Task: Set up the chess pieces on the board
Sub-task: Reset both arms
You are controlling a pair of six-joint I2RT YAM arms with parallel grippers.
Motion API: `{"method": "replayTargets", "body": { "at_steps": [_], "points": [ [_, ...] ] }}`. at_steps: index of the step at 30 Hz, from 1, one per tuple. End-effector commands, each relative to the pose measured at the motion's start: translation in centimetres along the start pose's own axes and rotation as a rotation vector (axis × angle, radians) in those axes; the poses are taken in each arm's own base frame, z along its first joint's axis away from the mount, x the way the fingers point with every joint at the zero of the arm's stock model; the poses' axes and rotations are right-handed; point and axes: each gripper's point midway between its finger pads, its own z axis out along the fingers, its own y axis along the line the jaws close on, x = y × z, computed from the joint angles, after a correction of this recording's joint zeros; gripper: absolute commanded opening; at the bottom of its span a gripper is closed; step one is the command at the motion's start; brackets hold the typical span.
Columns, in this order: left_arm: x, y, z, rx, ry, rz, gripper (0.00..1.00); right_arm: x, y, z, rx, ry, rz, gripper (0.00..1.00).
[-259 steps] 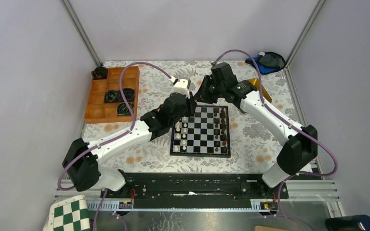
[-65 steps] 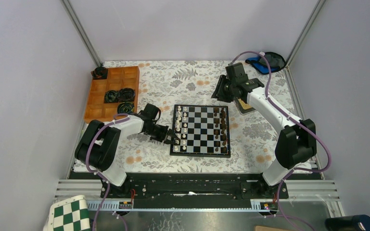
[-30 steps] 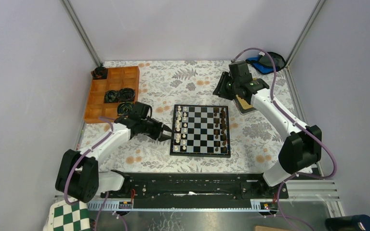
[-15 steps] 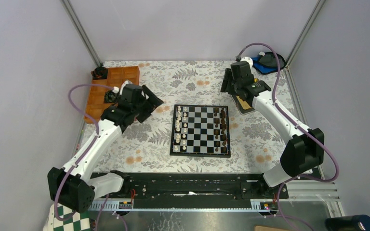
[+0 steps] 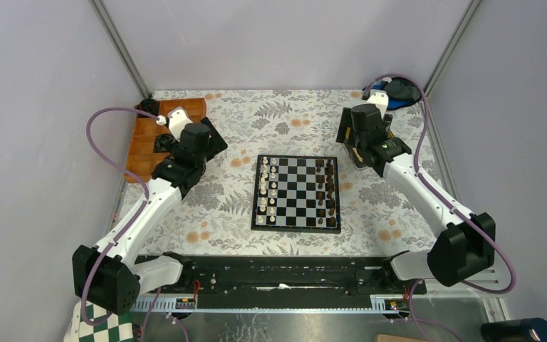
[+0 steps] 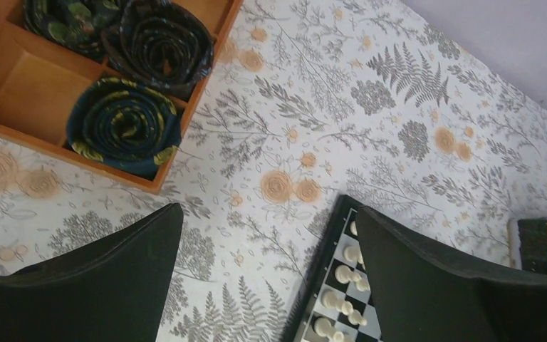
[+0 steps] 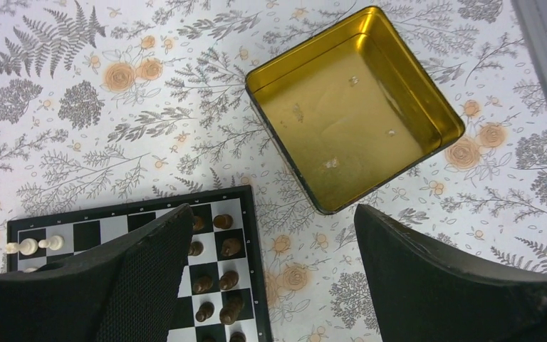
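Left gripper [image 6: 265, 214] and right gripper [image 7: 272, 210], now spread, have drawn back from the board [image 5: 299, 196]. Only the right wrist shows the tin's [image 7: 349, 121] whole inside

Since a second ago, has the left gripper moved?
Yes. In the top view the left gripper has pulled off the left edge of the board and swung away to the far left, ending beside the wooden tray.
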Motion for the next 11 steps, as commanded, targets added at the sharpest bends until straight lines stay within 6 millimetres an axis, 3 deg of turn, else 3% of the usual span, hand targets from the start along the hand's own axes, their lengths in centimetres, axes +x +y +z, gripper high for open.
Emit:
{"method": "replayTargets", "body": {
  "at_steps": [1, 11],
  "points": [
    [-2.96, 0.25, 0.96, -0.011, -0.166, 0.046, 0.99, -2.77, -1.2, -1.23, 0.032, -0.123, 0.034, 0.91],
    [-2.33, 0.98, 1.42, 0.006, -0.208, 0.092, 0.99, -2.35, -1.41, -1.19, 0.035, -0.12, 0.026, 0.98]
  ]
}}
